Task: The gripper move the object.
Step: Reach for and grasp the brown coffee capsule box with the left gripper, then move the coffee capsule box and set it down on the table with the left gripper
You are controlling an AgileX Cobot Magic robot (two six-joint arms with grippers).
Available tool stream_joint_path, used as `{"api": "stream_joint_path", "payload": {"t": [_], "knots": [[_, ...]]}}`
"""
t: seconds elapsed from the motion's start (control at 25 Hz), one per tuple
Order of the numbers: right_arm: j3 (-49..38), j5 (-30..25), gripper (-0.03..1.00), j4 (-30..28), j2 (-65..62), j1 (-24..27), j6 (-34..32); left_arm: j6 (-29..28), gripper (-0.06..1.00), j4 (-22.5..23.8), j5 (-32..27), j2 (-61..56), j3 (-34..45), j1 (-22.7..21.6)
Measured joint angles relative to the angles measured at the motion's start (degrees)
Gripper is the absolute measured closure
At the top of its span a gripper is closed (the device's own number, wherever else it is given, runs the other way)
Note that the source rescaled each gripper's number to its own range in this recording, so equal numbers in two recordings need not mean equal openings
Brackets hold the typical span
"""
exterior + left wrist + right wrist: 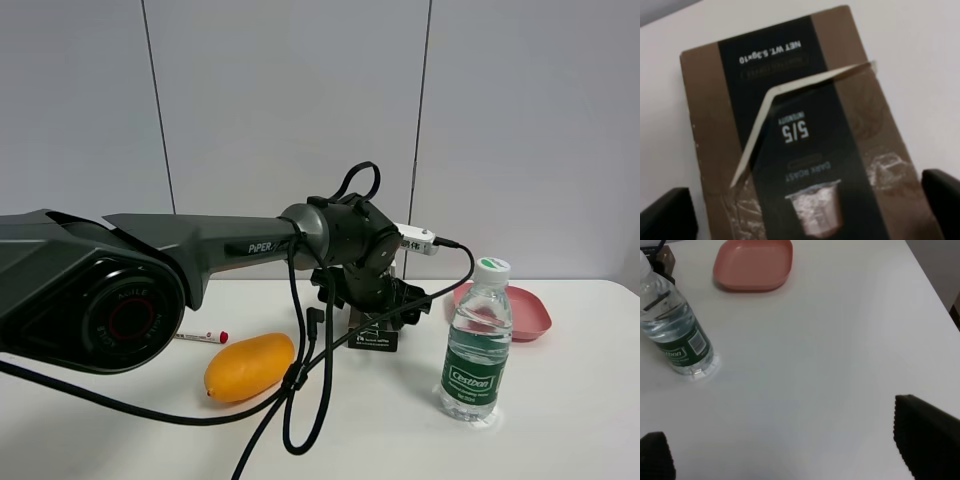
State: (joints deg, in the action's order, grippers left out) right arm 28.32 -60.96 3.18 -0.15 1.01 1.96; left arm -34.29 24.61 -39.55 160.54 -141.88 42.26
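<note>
Okay, we see the left gripper (805,202) spread wide astride the box (373,338) at center frame, right gripper (790,445) splayed too, over the table (815,365).

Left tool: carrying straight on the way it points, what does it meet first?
The coffee capsule box, which lies directly ahead of the left tool, with the open fingers on either side of it. How much gap remains is unclear.

On the white table (580,410) I see 5 things: red-capped white marker (200,337) behind orange-yellow mango (249,366) at left, brown-and-black cardboard box (373,338) centre (under the left gripper (805,205)), clear plastic bottle (477,340) right, pink plate (525,312) behind it.
</note>
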Motion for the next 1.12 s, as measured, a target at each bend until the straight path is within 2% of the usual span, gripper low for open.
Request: {"api": "stream_joint_path", "payload": {"t": [0.08, 0.12, 0.24, 0.28, 0.6, 0.72, 0.92, 1.12], "knots": [[0.0, 0.0, -0.03, 0.0, 0.0, 0.0, 0.0, 0.0, 0.33, 0.0, 0.0, 0.0, 0.0, 0.0], [0.0, 0.0, -0.03, 0.0, 0.0, 0.0, 0.0, 0.0, 0.45, 0.0, 0.0, 0.0, 0.0, 0.0], [0.0, 0.0, -0.03, 0.0, 0.0, 0.0, 0.0, 0.0, 0.9, -1.1, -0.1, 0.0, 0.0, 0.0], [0.0, 0.0, -0.03, 0.0, 0.0, 0.0, 0.0, 0.0, 0.94, -1.5, -0.1, 0.0, 0.0, 0.0], [0.0, 0.0, -0.03, 0.0, 0.0, 0.0, 0.0, 0.1, 0.94, -4.9, -0.8, -1.1, -0.1, 0.0], [0.0, 0.0, -0.03, 0.0, 0.0, 0.0, 0.0, 2.0, 0.94, -5.5, -1.2, -3.8, 0.0, -0.3], [0.0, 0.0, -0.03, 0.0, 0.0, 0.0, 0.0, 13.1, 0.94, -5.6, -1.7, -10.8, 0.0, -1.2], [0.0, 0.0, -0.03, 0.0, 0.0, 0.0, 0.0, 22.7, 0.94, -5.5, -5.3, -18.1, 0.0, -2.5]]}}
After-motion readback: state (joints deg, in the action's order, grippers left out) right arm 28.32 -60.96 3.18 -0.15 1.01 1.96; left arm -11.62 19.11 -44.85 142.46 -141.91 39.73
